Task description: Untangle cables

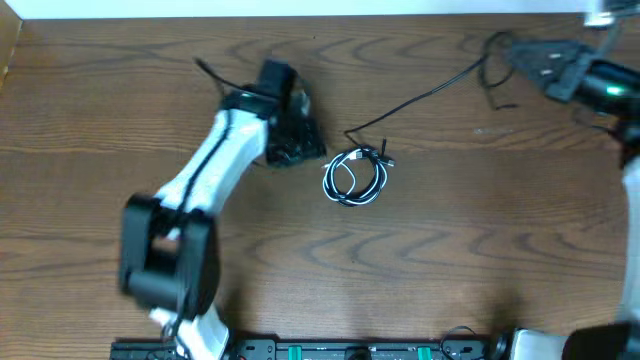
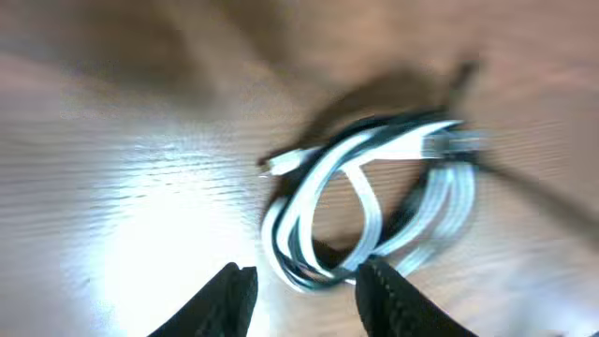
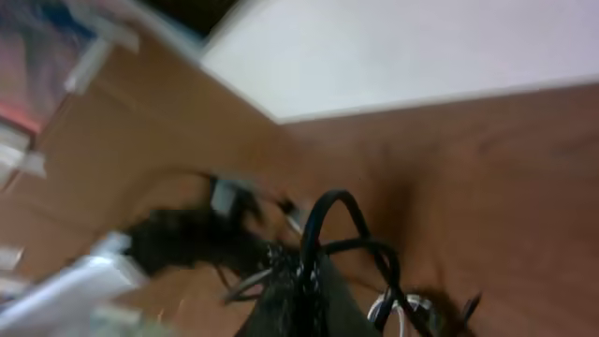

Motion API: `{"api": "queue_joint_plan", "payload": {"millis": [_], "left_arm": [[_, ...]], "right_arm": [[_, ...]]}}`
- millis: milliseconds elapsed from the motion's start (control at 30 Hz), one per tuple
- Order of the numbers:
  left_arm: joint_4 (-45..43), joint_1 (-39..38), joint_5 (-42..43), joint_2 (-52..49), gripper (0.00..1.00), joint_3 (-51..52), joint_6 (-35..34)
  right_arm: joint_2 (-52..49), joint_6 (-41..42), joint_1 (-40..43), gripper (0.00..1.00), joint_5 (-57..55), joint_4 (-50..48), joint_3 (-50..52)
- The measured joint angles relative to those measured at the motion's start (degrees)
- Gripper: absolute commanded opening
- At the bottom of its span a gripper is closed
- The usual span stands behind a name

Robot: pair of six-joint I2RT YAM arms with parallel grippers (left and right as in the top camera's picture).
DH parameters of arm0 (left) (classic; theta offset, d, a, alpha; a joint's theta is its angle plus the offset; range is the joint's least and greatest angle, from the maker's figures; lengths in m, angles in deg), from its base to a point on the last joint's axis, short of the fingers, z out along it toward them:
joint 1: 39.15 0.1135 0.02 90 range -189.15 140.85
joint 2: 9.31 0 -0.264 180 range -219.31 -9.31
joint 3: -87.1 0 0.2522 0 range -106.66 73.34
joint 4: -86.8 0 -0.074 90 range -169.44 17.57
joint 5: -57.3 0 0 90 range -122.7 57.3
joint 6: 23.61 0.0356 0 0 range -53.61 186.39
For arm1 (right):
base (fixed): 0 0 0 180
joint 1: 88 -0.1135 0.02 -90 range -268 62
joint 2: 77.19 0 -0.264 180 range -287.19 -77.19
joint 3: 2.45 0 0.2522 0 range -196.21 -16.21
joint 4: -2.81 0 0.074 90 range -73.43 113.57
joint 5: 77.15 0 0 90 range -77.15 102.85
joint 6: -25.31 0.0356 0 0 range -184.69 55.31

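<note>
Overhead: coiled cables [image 1: 357,178] lie at the middle of the worktop [image 1: 480,260], one black strand [image 1: 430,95] drawn off toward the far right corner.
Left gripper [image 2: 304,298] hovers just beside the coil, jaws apart and empty; right gripper [image 1: 545,62] is closed, seemingly pinching that strand's end (its wrist view is too blurred to be sure); the white cable [image 2: 374,154] is wound in with the black loops, so pulling the strand further could drag the whole coil or cinch it tighter; a left grasp might catch several loops at once.
</note>
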Motion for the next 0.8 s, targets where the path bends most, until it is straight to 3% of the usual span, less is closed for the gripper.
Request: {"api": "queue_joint_plan", "payload": {"millis": [200,433,800], "left_arm": [[0.24,0.66,-0.42,12.81,0.45,-1.38,0.02],[1.57,0.52,3.43,13.35,0.45,-1.42,1.64],[-3.02,0.52,21.55,13.35,0.46,-1.42,4.76]], "right_arm": [[-8.41,-8.35,-10.82,0.01,-0.68,5.62,0.00],[-17.22,-10.58,-18.75,0.01,-0.68,5.75,0.00],[-21.29,-5.73,-20.24,0.01,1.57,-3.34,0.11]]}}
